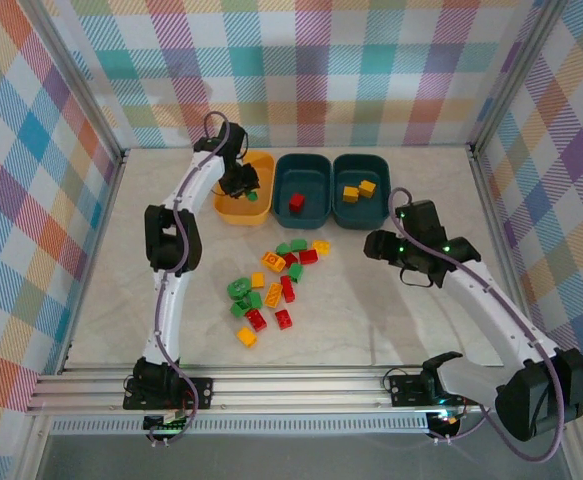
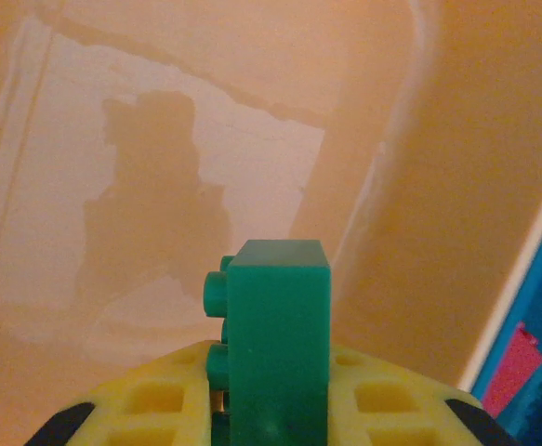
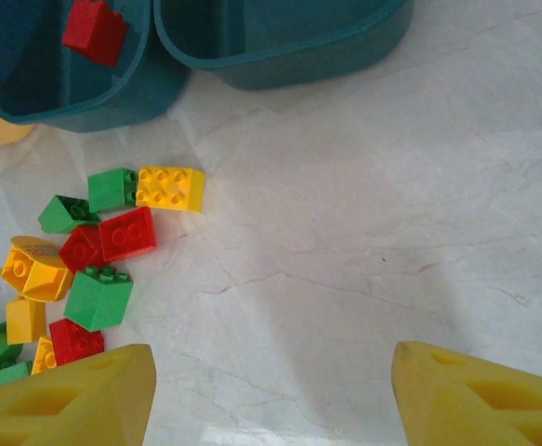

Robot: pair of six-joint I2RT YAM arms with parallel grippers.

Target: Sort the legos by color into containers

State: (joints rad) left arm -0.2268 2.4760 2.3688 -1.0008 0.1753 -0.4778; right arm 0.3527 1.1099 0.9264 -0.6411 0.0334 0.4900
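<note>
Left claw (image 2: 271,423) pinches green brick (image 2: 280,325), orange tub (image 2: 140,139) under it. Brick probably light, rigid, slick; grip flat sides. Right claw (image 3: 271,395) wide, pile (image 3: 99,255) ahead-left.

bright even light, soft shadows; green lego (image 2: 280,344) blurred close up.

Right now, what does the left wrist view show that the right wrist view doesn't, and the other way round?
Left wrist: the left tool shut on a green brick, over the inside floor of the orange-yellow tub, where its shadow falls. Right wrist: the open right tool over the marbled table, the pile of green, red and yellow bricks, and a second teal tub. Both: the middle teal tub with one red brick inside, plus some of the orange-yellow tub.
</note>
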